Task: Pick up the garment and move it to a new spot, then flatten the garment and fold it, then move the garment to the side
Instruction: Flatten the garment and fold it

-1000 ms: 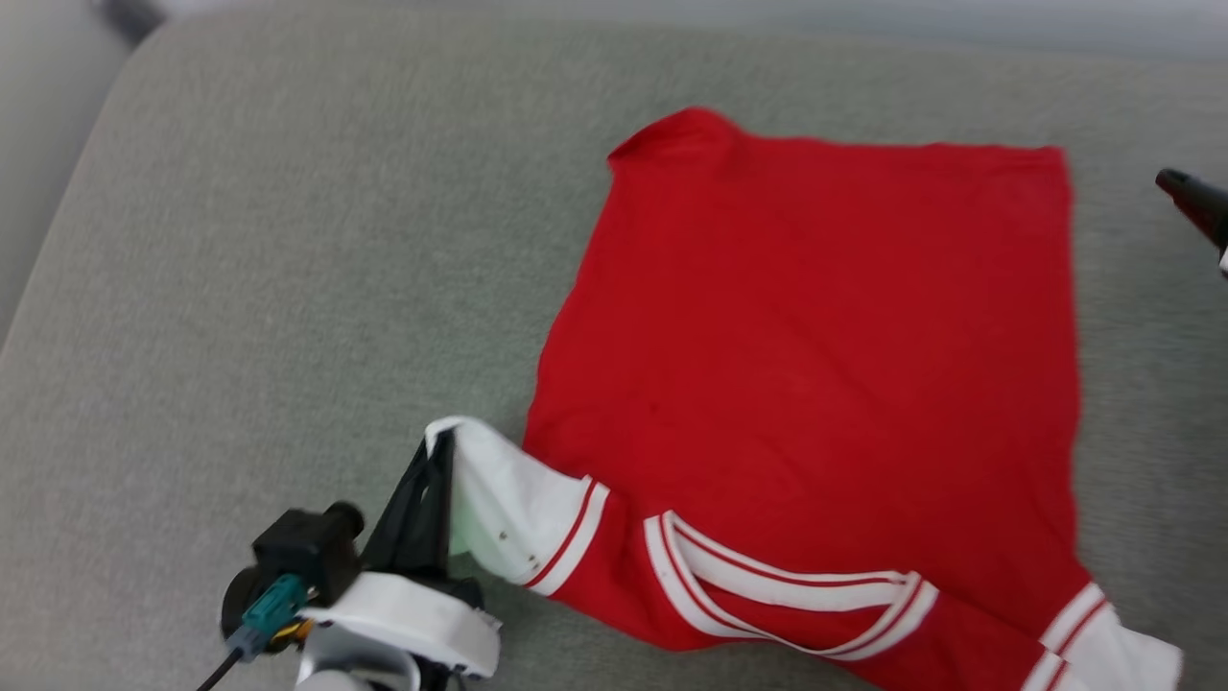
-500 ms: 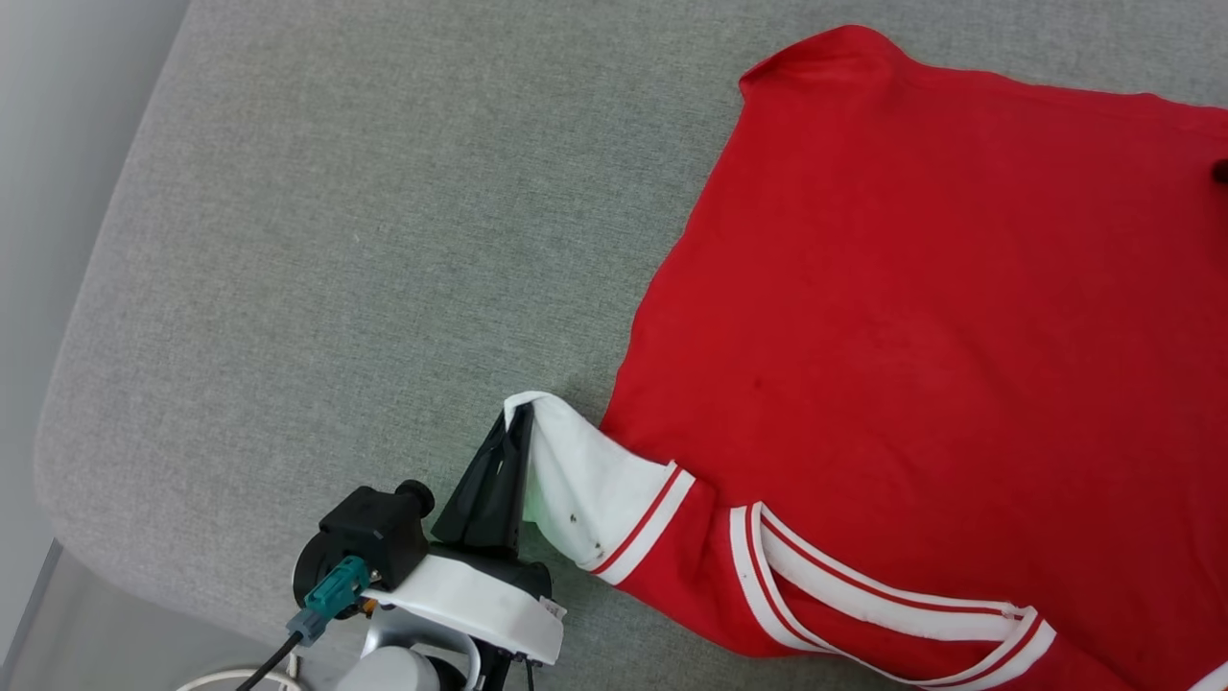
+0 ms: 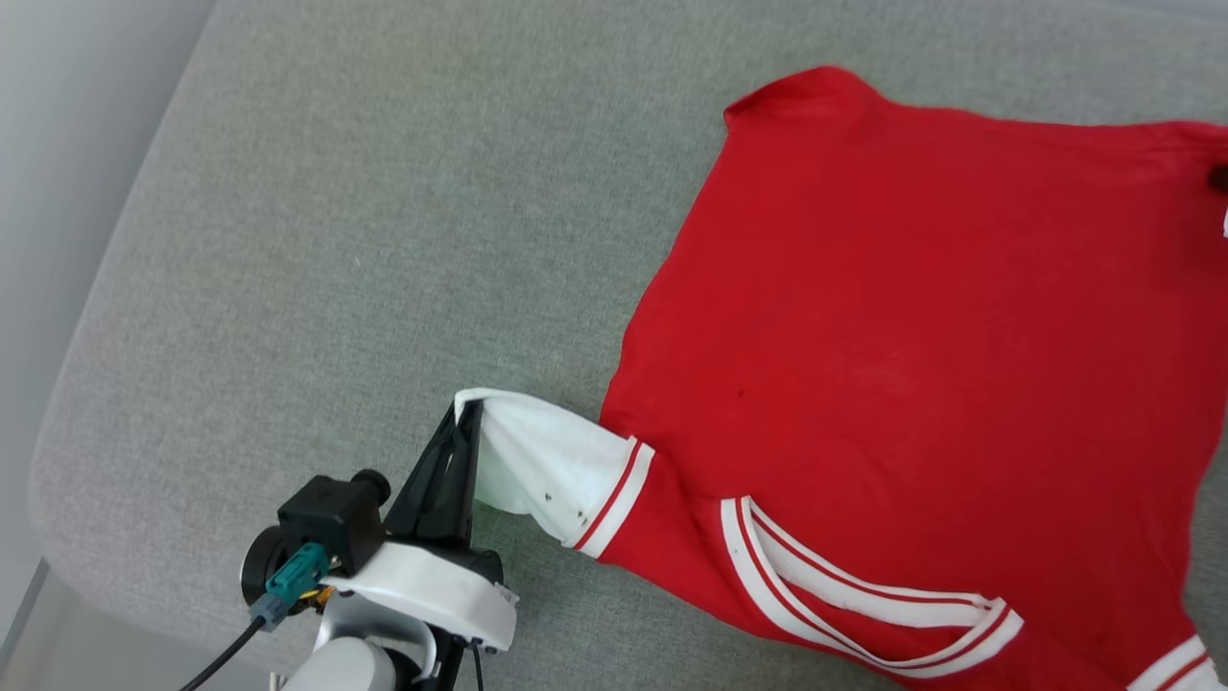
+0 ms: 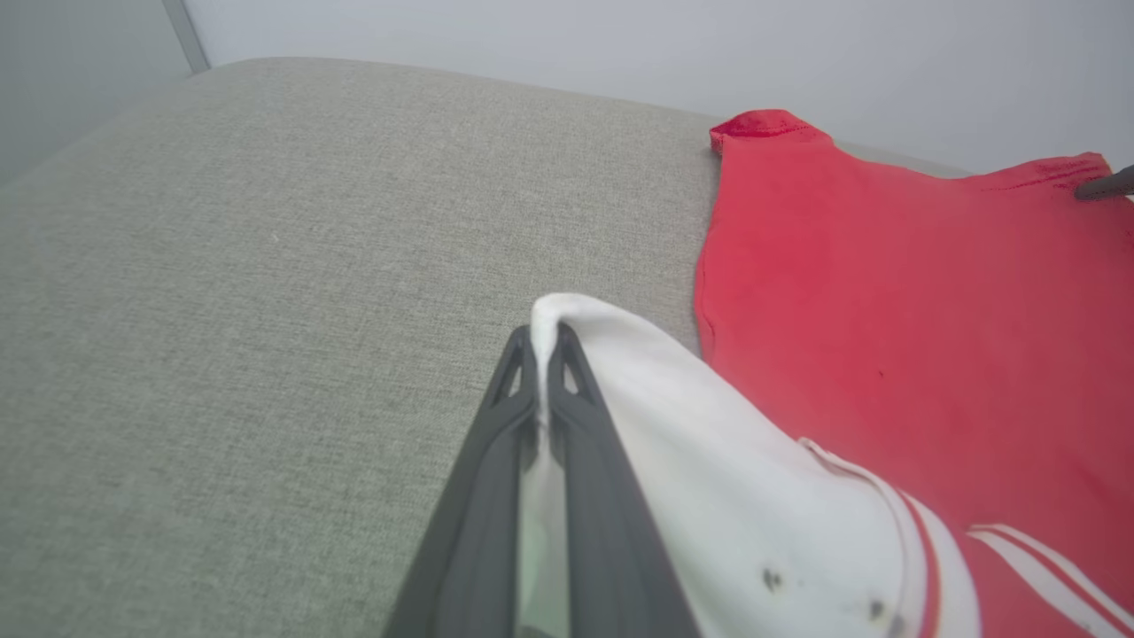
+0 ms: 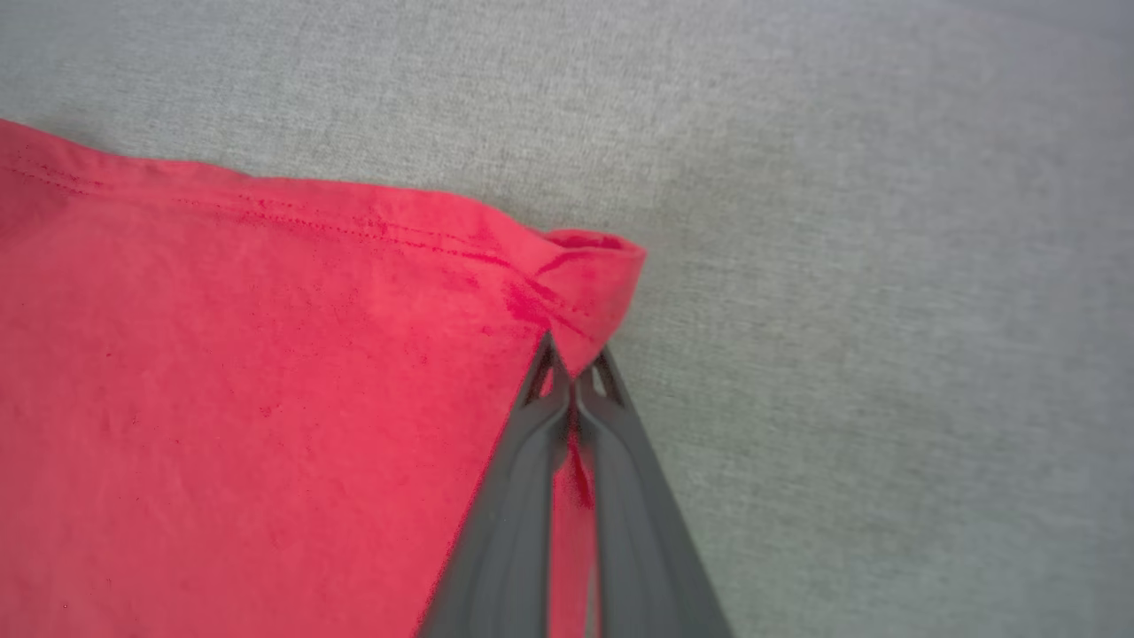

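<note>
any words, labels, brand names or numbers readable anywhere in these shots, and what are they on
No readable text in any view.
The garment has only white bands with thin red stripes and a few small dark specks, no print.
The left gripper and the teal plug behind it show no legible marking.
The grey cushion is plain.

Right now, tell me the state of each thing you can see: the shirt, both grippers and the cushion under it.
shirt: unfolded, spread mostly flat on the cushion, pinched at two places.
left gripper: shut on the shirt's white sleeve end, which is drawn out to the side.
right gripper: shut on a red hem corner, which is bunched up at the tips.
cushion: grey fabric, smooth, bearing the shirt.
</note>
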`<state>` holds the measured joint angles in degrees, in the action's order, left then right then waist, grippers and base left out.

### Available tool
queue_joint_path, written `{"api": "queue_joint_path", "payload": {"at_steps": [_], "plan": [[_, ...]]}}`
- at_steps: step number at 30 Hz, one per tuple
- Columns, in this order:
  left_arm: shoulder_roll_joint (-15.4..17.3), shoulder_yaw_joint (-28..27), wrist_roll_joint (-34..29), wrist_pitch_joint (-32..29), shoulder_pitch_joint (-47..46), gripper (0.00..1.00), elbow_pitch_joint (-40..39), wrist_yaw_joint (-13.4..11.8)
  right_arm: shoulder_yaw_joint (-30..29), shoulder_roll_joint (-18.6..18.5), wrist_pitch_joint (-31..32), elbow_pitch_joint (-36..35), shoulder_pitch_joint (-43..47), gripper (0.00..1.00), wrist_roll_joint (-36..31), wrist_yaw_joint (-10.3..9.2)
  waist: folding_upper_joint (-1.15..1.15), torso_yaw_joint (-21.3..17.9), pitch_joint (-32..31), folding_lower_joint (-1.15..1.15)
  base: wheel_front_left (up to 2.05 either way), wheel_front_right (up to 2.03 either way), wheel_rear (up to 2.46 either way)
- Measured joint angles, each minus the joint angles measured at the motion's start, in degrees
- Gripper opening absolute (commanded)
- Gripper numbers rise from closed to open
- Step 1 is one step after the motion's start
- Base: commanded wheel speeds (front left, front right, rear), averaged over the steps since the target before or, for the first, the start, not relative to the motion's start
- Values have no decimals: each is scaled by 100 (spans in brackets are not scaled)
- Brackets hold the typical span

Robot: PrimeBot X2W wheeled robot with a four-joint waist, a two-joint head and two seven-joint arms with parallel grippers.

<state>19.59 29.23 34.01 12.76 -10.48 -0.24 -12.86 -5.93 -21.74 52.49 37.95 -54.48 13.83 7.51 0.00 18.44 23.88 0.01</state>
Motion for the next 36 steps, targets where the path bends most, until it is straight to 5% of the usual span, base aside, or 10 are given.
{"api": "queue_joint_path", "payload": {"at_steps": [9,17,22,27,28,29,30,36], "plan": [[385,-209,162,-182,510,0,55,-172,856,-777,-268,-909,626,0,449,1,0,-373,-886,-1,0,0,0],[722,-430,318,-350,1049,0,-153,-405,687,-1295,-45,-1957,2355,0,1026,1,0,-1194,-1488,-1,0,0,0],[843,-544,410,-431,1311,0,-244,-539,170,-1216,62,-2308,3986,0,1232,1,0,-1719,-1761,-2,0,0,0],[894,-595,509,-481,1523,0,-240,-606,-188,-598,41,-2417,5425,0,1315,1,0,-2130,-1976,-2,0,0,0],[898,-600,515,-500,1530,0,-238,-612,-263,-447,7,-2395,5640,16,1340,1,0,-2189,-2011,-2,0,0,0],[906,-608,531,-512,1541,0,-232,-631,-307,-307,-44,-2376,5809,65,1341,1,0,-2248,-2041,-2,0,0,0],[915,-606,556,-531,1549,0,-226,-631,-339,-200,-115,-2363,5952,100,1326,1,0,-2295,-2070,-2,0,0,0],[971,-619,603,-611,1617,0,-231,-639,-381,137,-971,-2635,6103,100,1355,1,0,-2470,-2146,-2,0,0,0]]}}
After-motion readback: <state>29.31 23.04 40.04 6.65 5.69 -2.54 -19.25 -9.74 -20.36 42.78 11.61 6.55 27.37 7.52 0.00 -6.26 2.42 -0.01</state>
